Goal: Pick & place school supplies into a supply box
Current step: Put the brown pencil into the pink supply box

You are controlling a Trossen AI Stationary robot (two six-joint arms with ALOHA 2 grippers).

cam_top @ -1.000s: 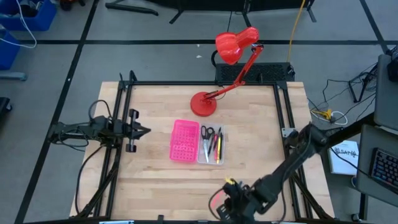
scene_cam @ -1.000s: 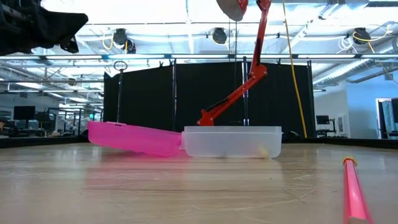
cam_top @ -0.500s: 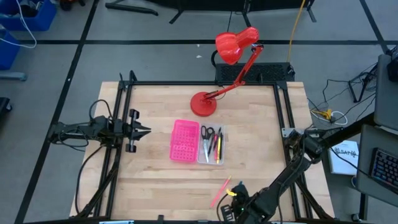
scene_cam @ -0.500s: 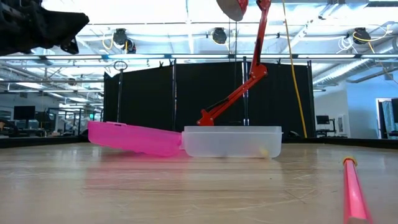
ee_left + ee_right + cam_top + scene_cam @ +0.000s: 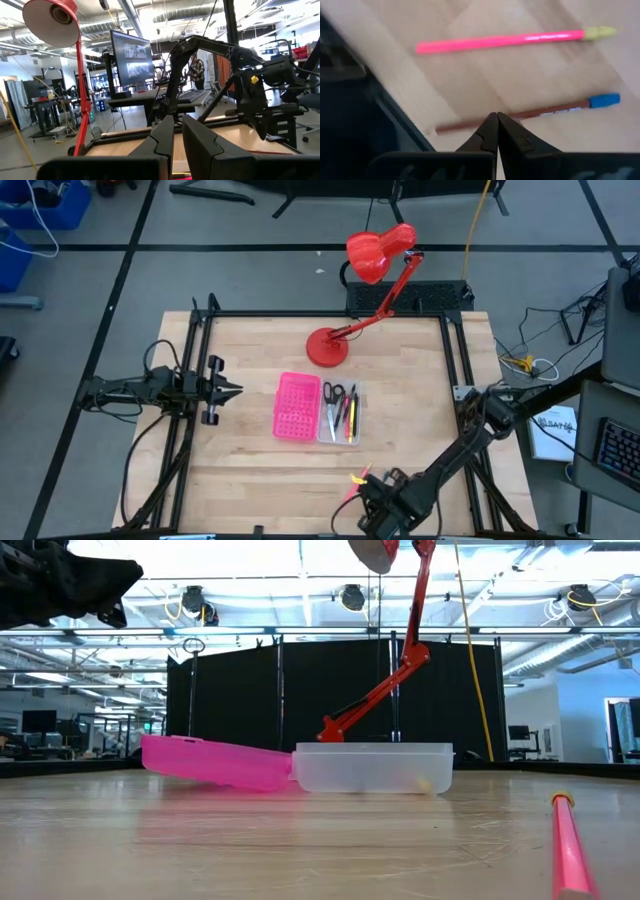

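Note:
The supply box lies open at mid-table, its pink half [image 5: 297, 408] beside its clear half [image 5: 341, 414], which holds black-handled scissors and a few pens. A pink pen with a yellow cap [image 5: 500, 41] lies on the table near the near edge and also shows in the low view [image 5: 570, 850]. A brown pencil with a blue cap [image 5: 555, 107] lies beside it. My right gripper [image 5: 496, 124] is shut, low over the pencil, at the near edge in the high view [image 5: 368, 498]. My left gripper [image 5: 228, 390] is slightly open, raised at the left of the box. My right gripper's shut fingertips [image 5: 490, 125] stand in front of the brown pencil's shaft [image 5: 470, 125], toward its plain end, and hide that stretch. I cannot tell whether they touch it. The pencil lies flat on the table.
A red desk lamp stands with its round base [image 5: 327, 347] on the table just behind the box, its arm leaning over the far edge. Black frame rails run along the table's left and right sides [image 5: 462, 370]. Bare wood lies between the box and the near edge.
My right gripper has shifted a little near the table's near edge: first away from the pink pen, leaving it uncovered in the high view, then back over its near end. The pink pen has stayed where it was.

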